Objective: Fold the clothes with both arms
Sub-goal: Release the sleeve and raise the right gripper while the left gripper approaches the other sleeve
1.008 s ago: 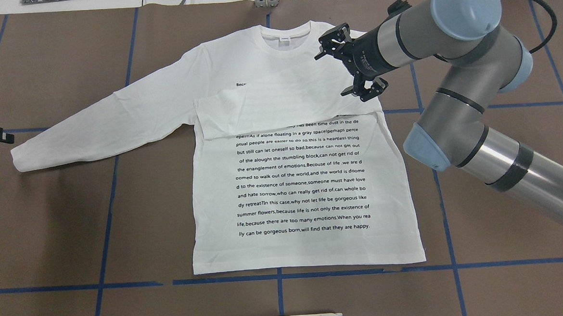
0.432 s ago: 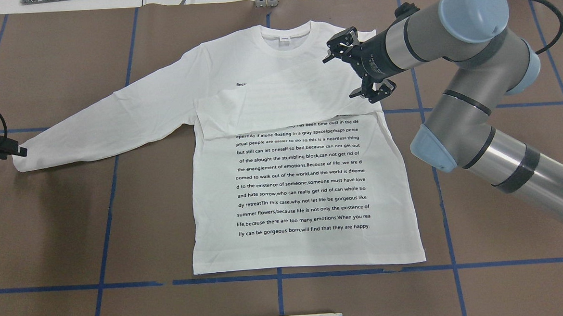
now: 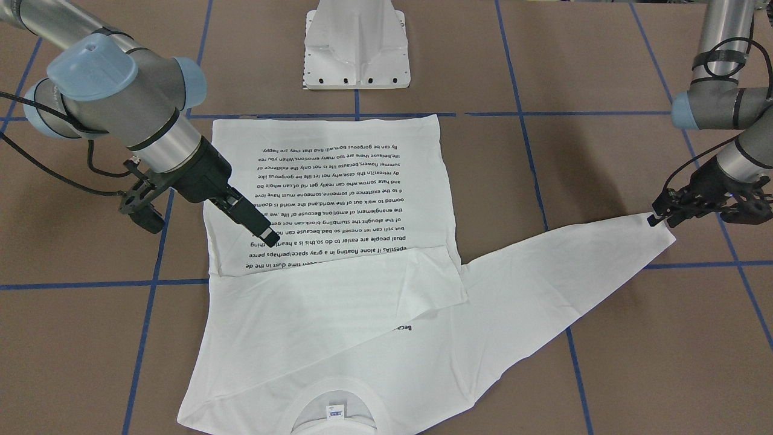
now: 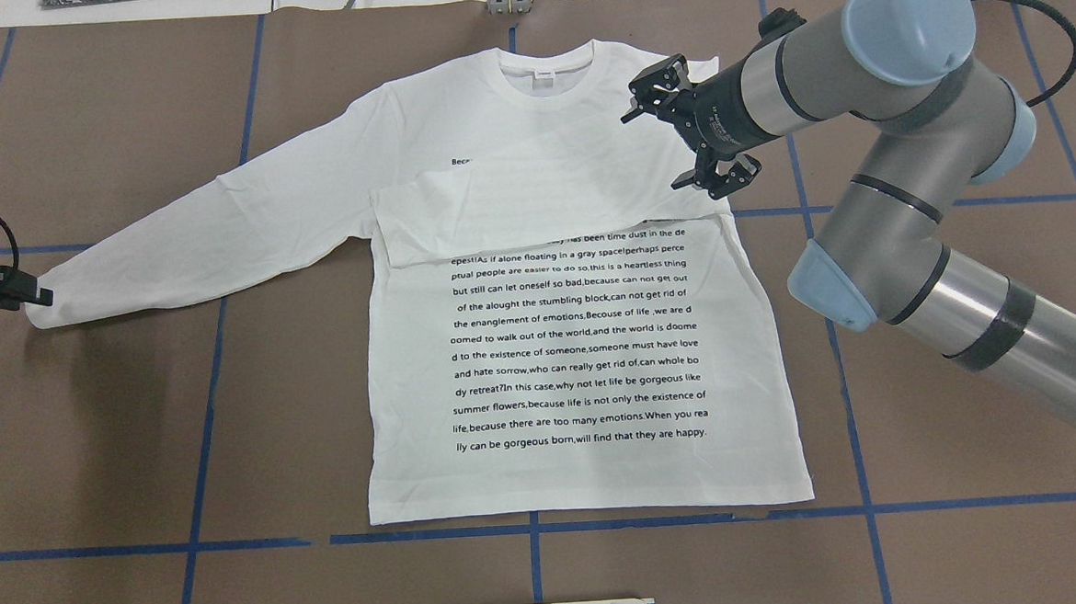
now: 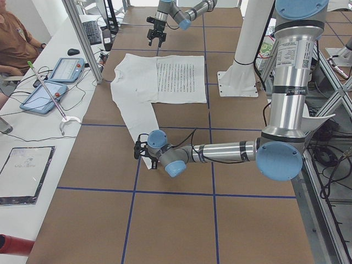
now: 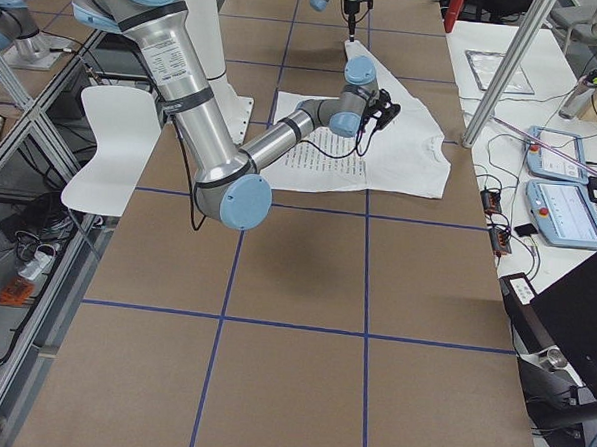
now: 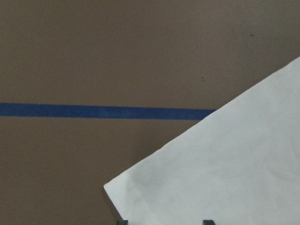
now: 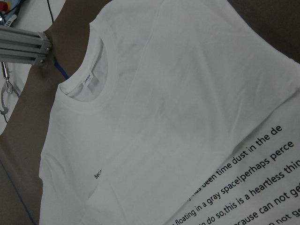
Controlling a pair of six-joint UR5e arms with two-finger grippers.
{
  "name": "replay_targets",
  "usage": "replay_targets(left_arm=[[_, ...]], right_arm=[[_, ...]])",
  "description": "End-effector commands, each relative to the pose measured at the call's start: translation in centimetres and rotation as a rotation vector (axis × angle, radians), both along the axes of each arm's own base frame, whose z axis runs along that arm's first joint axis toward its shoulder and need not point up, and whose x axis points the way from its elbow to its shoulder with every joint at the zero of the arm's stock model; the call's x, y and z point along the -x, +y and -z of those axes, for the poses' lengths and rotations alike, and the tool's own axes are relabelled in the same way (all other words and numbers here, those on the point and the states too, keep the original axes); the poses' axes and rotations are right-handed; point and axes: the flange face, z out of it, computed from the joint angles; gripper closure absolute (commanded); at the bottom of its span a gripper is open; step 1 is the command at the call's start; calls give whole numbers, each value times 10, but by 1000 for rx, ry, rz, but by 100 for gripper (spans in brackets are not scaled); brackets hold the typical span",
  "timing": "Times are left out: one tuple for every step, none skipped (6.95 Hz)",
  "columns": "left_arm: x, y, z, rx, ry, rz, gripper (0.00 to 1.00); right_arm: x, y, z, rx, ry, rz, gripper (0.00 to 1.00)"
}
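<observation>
Right arm [image 4: 858,73] has drawn back a little toward its own side since a second ago. The left arm [image 3: 724,109] has come in from the table [image 4: 94,436] edge to the end of the outstretched sleeve.

Shirt [image 4: 578,355] lies flat, print side up, in the middle of the table. Collar faces away from the robot, hem nearest it.

Right sleeve [image 4: 533,206] is already laid across the chest, covering the top lines of text. Left sleeve [image 4: 221,226] is unfolded and stretches straight out toward the robot's left.

Right gripper [image 4: 652,151] hovers over the right shoulder with jaws spread, holding nothing. Reading: it has let go and is clearing the cloth.

Left gripper [image 3: 663,217] sits at the cuff [image 7: 140,192]. In the wrist view, two fingertips [image 7: 123,222] stand apart at the frame's bottom edge, with the cuff corner just ahead. It is spread and not yet pinching.

Judgement: first sleeve is done; the second is next, and the grasp needs to catch both cuff layers.
</observation>
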Motion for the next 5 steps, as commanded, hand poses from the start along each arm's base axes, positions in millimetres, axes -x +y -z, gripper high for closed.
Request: replay_targets(left_arm=[[0, 1, -4, 8, -4, 0, 47], [0, 1, -7, 16, -7, 0, 47], [0, 1, -9, 17, -8, 0, 47], [0, 1, -8, 30, -4, 9, 52], [-5, 4, -6, 57, 11, 23, 67]], right_arm=[[-1, 1, 1, -1, -2, 1, 0], [-1, 1, 2, -3, -3, 1, 0], [-2, 0, 2, -3, -3, 0, 0], [-1, 1, 3, -3, -4, -1, 0], [-1, 1, 4, -5, -6, -1, 0]])
